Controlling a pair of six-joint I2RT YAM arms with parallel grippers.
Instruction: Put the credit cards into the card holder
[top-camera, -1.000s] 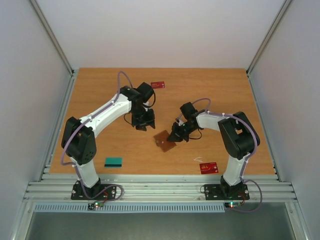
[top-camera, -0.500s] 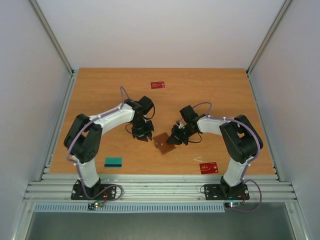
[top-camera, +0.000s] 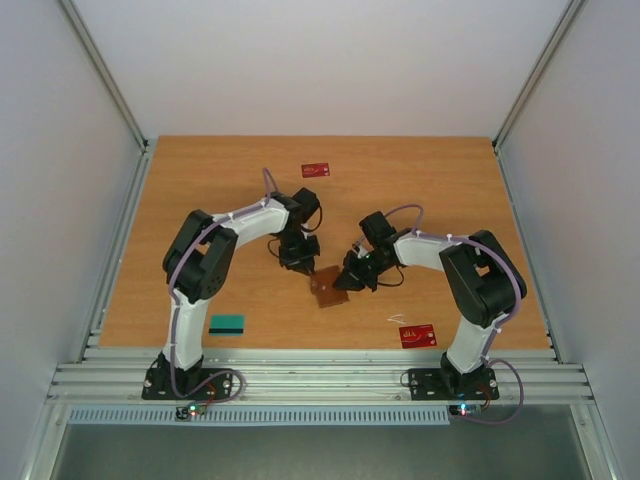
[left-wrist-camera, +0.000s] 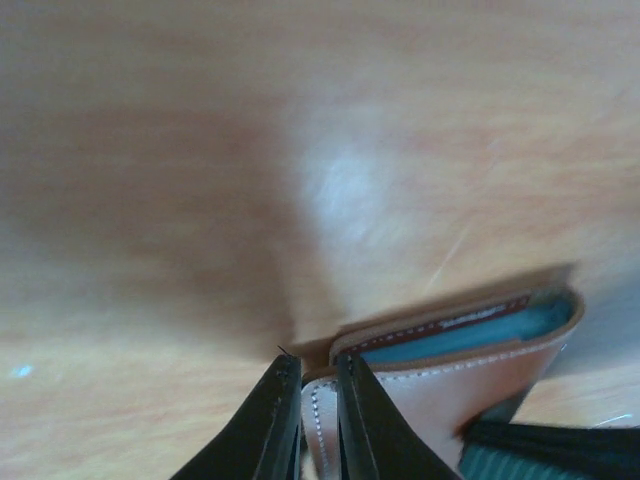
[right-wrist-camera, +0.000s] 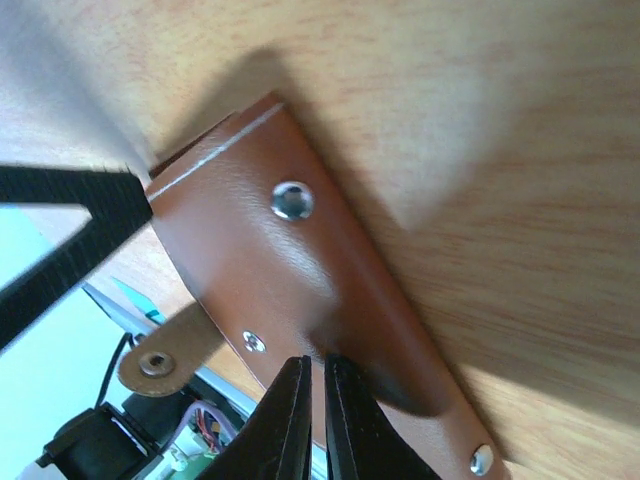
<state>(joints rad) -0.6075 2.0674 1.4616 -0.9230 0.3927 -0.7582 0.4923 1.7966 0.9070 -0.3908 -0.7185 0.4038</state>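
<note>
on the light wooden table (top-camera: 200, 180), one red plastic card with white print (top-camera: 316, 169) lies near the far edge, another red printed card (top-camera: 417, 335) lies by the right arm's base, and a flat teal card (top-camera: 227, 323) lies front left, all well apart from the grippers. the small brown leather card holder (top-camera: 328, 285) lies mid-table, gaping on its blue lining (left-wrist-camera: 470, 335), its metal snap (right-wrist-camera: 291, 200) and snap tab (right-wrist-camera: 170, 352) showing. the left gripper (left-wrist-camera: 310, 365) pinches its stitched edge and the right gripper (right-wrist-camera: 315, 365) the opposite edge, both nearly closed on leather.
</note>
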